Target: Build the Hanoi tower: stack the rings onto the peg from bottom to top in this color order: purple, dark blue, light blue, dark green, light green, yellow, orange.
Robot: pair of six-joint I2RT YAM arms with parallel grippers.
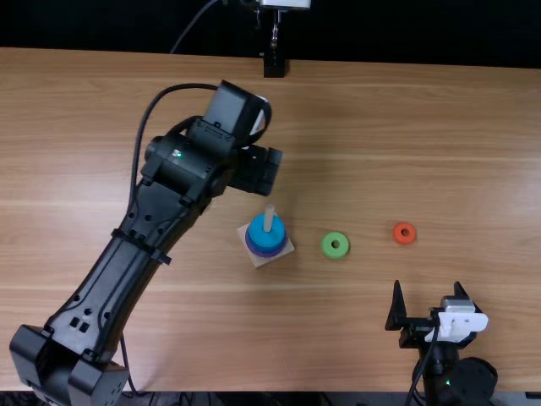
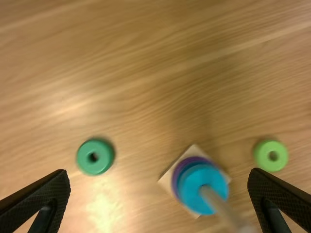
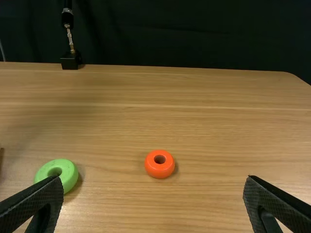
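Observation:
My left gripper [image 1: 256, 171] hangs above the table just behind the wooden peg [image 1: 269, 218]. In the left wrist view that gripper [image 2: 158, 177] stands open, nothing between its fingers. A light blue ring [image 2: 195, 188] lies around the peg, with darker blue and purple [image 2: 176, 180] edges beneath it on the square base [image 1: 262, 261]. A dark green ring [image 2: 90, 165] lies flat on the table, apart from the base. Right of the peg are a light green ring [image 1: 327, 250] and an orange ring [image 1: 397, 237]. My right gripper [image 1: 428, 289] is open near the front edge; in its wrist view, the gripper [image 3: 154, 179] holds nothing.
A black stand [image 1: 274, 64] is at the table's far edge. The left arm stretches diagonally over the left part of the wooden table [image 1: 372, 127]. The right arm stays low at the front right, nearer the edge than the loose light green and orange rings.

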